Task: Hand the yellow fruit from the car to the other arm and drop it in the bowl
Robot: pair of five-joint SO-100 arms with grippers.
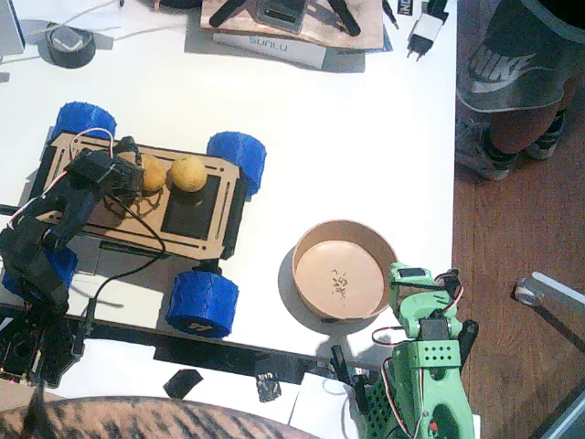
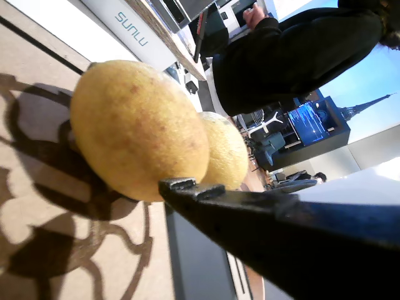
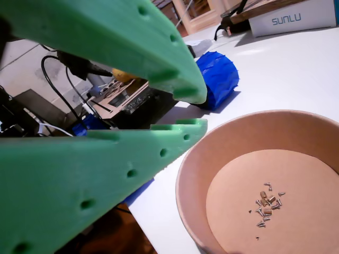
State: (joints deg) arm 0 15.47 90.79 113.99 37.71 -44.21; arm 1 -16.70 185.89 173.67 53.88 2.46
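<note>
A: Carefully — our left gripper (image 1: 137, 169) is at the yellow fruit (image 1: 152, 173) on the car (image 1: 137, 197); whether the jaws have closed, we cannot tell.

B: Then we close on that one only (its neighbour (image 1: 187, 173) sits just beside); the right gripper (image 1: 422, 291) gapes empty by the bowl (image 1: 344, 268).

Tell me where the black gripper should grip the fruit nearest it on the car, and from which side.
Grip the nearer fruit across its widest middle, coming from the left gripper's own side, away from the second fruit. The two sit side by side on the car, so a finger on the far side would likely nudge the neighbour. Being round, it may roll; closing at mid-height should help.
</note>
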